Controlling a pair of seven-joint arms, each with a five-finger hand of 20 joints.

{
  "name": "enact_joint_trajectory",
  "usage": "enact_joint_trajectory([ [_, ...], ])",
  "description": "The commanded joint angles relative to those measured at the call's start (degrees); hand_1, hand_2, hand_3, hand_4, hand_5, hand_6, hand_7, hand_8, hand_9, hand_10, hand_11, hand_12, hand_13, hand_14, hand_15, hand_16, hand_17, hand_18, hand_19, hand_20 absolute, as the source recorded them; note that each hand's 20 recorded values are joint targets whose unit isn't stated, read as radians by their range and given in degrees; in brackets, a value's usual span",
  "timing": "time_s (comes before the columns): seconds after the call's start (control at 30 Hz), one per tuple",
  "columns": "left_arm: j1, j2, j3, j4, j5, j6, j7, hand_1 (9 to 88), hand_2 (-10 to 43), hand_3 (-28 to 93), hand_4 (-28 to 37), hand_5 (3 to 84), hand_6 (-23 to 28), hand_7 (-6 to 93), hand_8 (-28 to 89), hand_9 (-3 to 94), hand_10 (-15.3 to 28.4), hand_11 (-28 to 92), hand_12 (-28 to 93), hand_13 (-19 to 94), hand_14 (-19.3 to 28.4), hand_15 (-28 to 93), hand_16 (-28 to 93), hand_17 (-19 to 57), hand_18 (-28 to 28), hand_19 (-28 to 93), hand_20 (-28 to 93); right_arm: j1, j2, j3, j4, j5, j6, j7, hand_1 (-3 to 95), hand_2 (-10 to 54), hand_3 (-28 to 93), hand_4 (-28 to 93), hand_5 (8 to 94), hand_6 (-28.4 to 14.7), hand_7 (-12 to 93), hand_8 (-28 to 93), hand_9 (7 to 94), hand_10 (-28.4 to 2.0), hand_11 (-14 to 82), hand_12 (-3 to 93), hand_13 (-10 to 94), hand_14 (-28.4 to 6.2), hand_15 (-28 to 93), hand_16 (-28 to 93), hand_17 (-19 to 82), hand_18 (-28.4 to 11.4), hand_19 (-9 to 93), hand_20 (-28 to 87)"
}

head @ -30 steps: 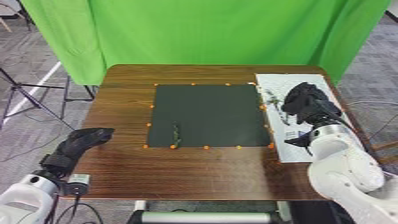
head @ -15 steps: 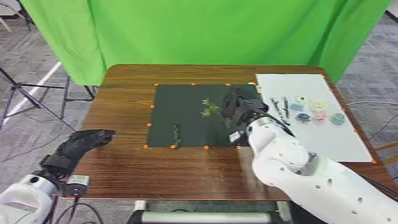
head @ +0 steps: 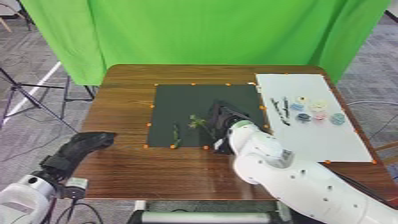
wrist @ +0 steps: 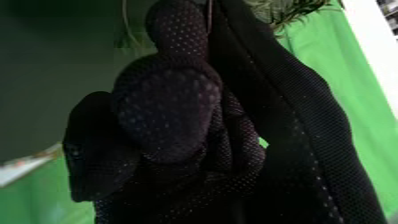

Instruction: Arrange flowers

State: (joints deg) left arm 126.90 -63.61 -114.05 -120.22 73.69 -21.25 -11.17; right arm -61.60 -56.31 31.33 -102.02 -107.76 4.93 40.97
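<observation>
Sprig [head: 197, 121] is pinched for placing by the right hand [head: 224, 114], fingers curled; laying on the mat [head: 182, 100] seems called for next.

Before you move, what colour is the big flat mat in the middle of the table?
The mat is dark grey, almost black. It shows best in the head view.

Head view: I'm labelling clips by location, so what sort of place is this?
Probably a robotics lab or studio: a green curtain hangs behind the wooden table, a tripod stands on the carpet, and white robot arms work there.
</observation>
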Motion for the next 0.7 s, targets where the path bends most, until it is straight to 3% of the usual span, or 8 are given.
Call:
enact_joint_trajectory([
  [0.03, -0.16, -0.02, -0.59, 0.29, -0.68, -2.15, -0.68, 23.8, 1.9, 58, -19.6, 42.8, 7.1, 9.8, -4, 37.8, 16.5, 14, 11, 28, 18.1, 12, 0, -0.1, 11.4, 11, 11, 0.47, -1.45, -1.03, -0.30, 0.23, -1.09, 0.88, 66.0, -9.5, 49, -4, 75.3, -5.4, 26, 17, 92.0, -10.8, 22.6, 35.9, 94, -2.2, 49, 26, 73, -5.3, 82, 40],
  [0.53, -0.54, 0.07, -0.37, 0.32, -0.43, -2.86, -0.96, 23.6, 1.7, 58, -19.7, 42.6, 7.1, 9.7, -4, 37.8, 16.6, 13, 11, 28, 18.2, 12, 0, -0.2, 11.4, 11, 11, 1.12, -2.33, -0.78, 0.47, 1.01, 0.26, 0.71, 59.4, -9.5, 42, 0, 73.5, -6.3, 26, 18, 89.3, -12.4, 31.0, 25.2, 94, -2.5, 49, 26, 73, -5.4, 83, 39],
  [0.7, -0.67, 0.07, -0.24, 0.36, -0.56, -2.96, -1.24, 23.8, 1.8, 58, -19.7, 42.6, 7.1, 9.6, -4, 37.8, 16.5, 14, 12, 29, 18.2, 12, 0, -0.2, 11.4, 11, 11, 1.12, -2.91, -0.52, 0.93, 1.50, 0.22, 1.29, 58.1, -8.9, 48, -2, 77.3, -5.9, 28, 18, 92.0, -12.5, 31.9, 23.5, 94, -3.1, 52, 24, 73, -6.8, 84, 38],
])
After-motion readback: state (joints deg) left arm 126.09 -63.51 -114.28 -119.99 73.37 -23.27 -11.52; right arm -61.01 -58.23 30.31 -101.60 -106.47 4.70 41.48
